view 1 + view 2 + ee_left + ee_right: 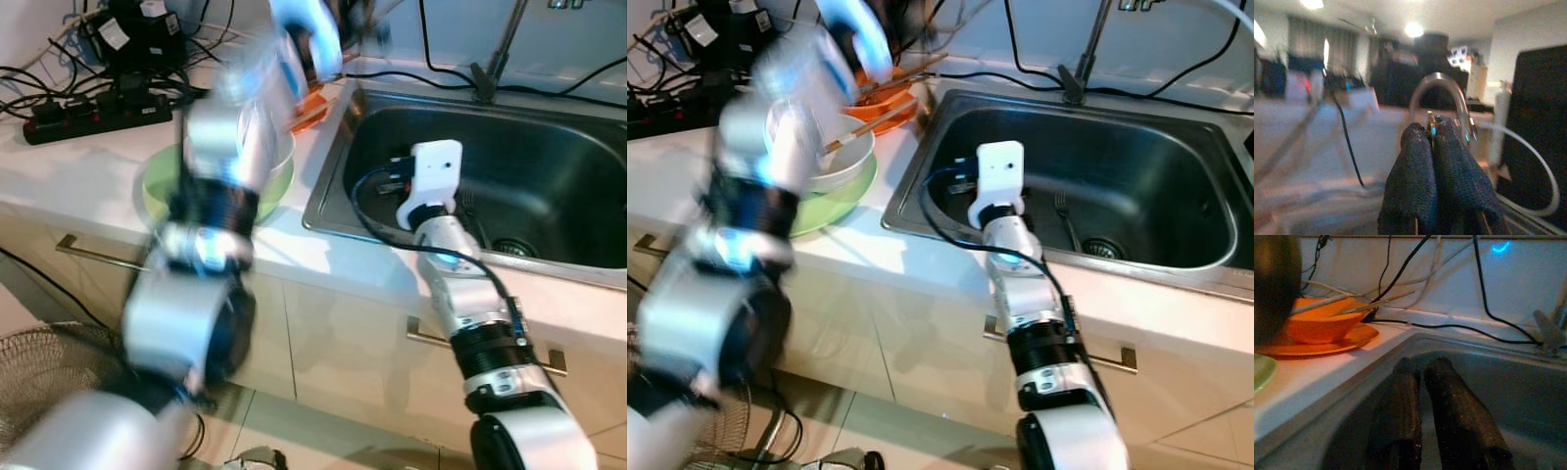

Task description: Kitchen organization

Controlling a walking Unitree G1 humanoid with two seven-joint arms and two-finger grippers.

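Observation:
An orange bowl (884, 98) with chopsticks (872, 122) across it sits on an orange plate at the counter's back. In front of it a white bowl (844, 157) rests on a green plate (838, 201). My left arm is raised and blurred above these dishes; its gripper (1431, 128) is shut, and whether anything sits between the tips is unclear. It points toward the curved faucet (1442, 81). My right gripper (1420, 363) is held level above the steel sink (921, 230) by its left wall, fingers together and holding nothing. A fork (1065, 217) lies on the sink floor near the drain (1104, 248).
A black power strip (93, 117) and tangled cables lie at the counter's back left, and more cables run along the wall behind the sink. Cabinet fronts with metal handles (1107, 357) stand below the counter. A floor fan (39, 382) stands low on the left.

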